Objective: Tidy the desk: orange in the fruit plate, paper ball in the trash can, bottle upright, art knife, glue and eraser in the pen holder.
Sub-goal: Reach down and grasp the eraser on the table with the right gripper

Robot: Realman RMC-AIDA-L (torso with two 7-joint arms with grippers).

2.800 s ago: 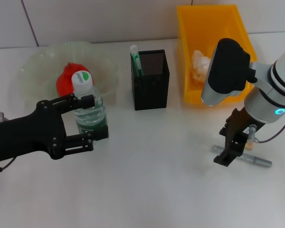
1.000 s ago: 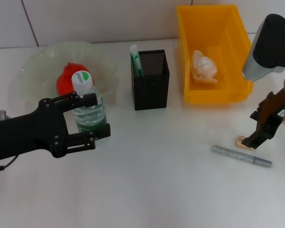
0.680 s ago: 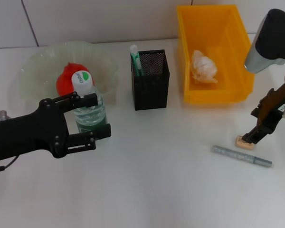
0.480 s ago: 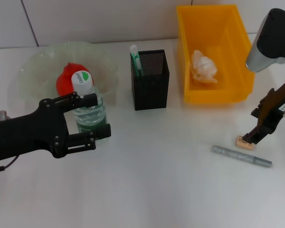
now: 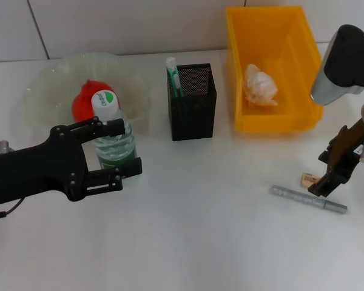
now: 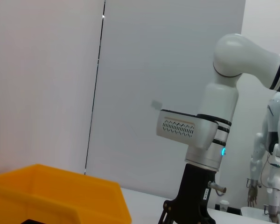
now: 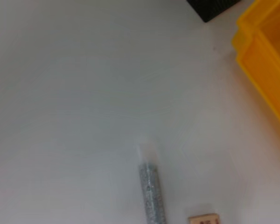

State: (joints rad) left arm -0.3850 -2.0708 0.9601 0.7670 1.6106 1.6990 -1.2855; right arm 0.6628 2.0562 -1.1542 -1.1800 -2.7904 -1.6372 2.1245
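Observation:
The orange (image 5: 84, 102) lies in the fruit plate (image 5: 48, 82). Just in front of it the bottle (image 5: 113, 140) stands upright behind the open fingers of my left gripper (image 5: 122, 150). The glue (image 5: 172, 75) sticks out of the black mesh pen holder (image 5: 193, 103). The paper ball (image 5: 259, 85) rests in the yellow trash can (image 5: 291, 36). The grey art knife (image 5: 307, 199) (image 7: 151, 198) lies on the table at the right. The small tan eraser (image 5: 309, 179) (image 7: 204, 219) sits just beyond it. My right gripper (image 5: 325, 185) hangs fingers-down right beside the eraser, on its right.
The trash can's wall (image 7: 266, 56) and a corner of the pen holder (image 7: 214, 7) border the bare table around the knife. The left wrist view shows the trash can's rim (image 6: 56, 193) and my right arm (image 6: 200, 140) beyond it.
My right gripper has swung right from over the knife to the eraser, then shifted slightly left and toward me, leaving the eraser partly covered. The left arm and bottle have barely moved.

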